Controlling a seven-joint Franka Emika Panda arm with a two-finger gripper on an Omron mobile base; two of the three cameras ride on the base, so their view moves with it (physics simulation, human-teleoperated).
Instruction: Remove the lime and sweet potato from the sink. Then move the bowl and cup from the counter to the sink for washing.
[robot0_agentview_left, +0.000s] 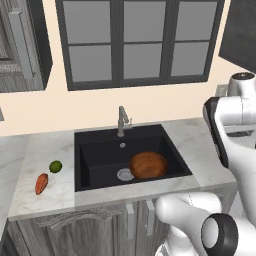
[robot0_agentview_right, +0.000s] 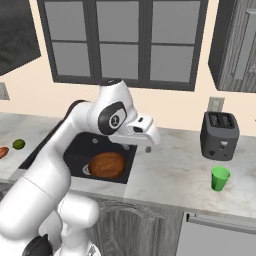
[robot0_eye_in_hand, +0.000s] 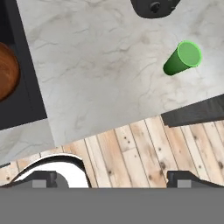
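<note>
- Wooden floor planks (robot0_eye_in_hand: 131, 148) lie closest in the hand view, below the counter's front edge, with a dark cabinet front cut off at the right.
- Gripper (robot0_eye_in_hand: 112, 177): its two dark finger tips rise at the bottom of the hand view, standing wide apart with nothing between them; in the right base view the hand juts out over the counter just right of the sink, its fingers hard to make out.
- Cup (robot0_agentview_right: 219, 178), bright green, stands upright on the counter (robot0_agentview_right: 170, 175) right of the sink, near the front edge and in front of a dark toaster (robot0_agentview_right: 219, 135); in the hand view the cup (robot0_eye_in_hand: 183, 58) shows its open mouth, and the toaster is cut off at the top edge.
- Bowl (robot0_agentview_left: 148, 165), brown and wooden, sits inside the black sink (robot0_agentview_left: 100, 150) toward its front right corner, just beside the silver drain (robot0_agentview_left: 124, 174); the arm hides part of the basin in the right base view, and the hand view catches only a sliver of the bowl at its left edge.
- Lime (robot0_agentview_left: 55, 166) rests on the counter left of the sink, near the basin's left rim.
- Sweet potato (robot0_agentview_left: 41, 183) lies just in front of the lime, closer to the counter's front edge, the two apart.
- Faucet (robot0_agentview_left: 121, 120) stands at the sink's back rim.
</note>
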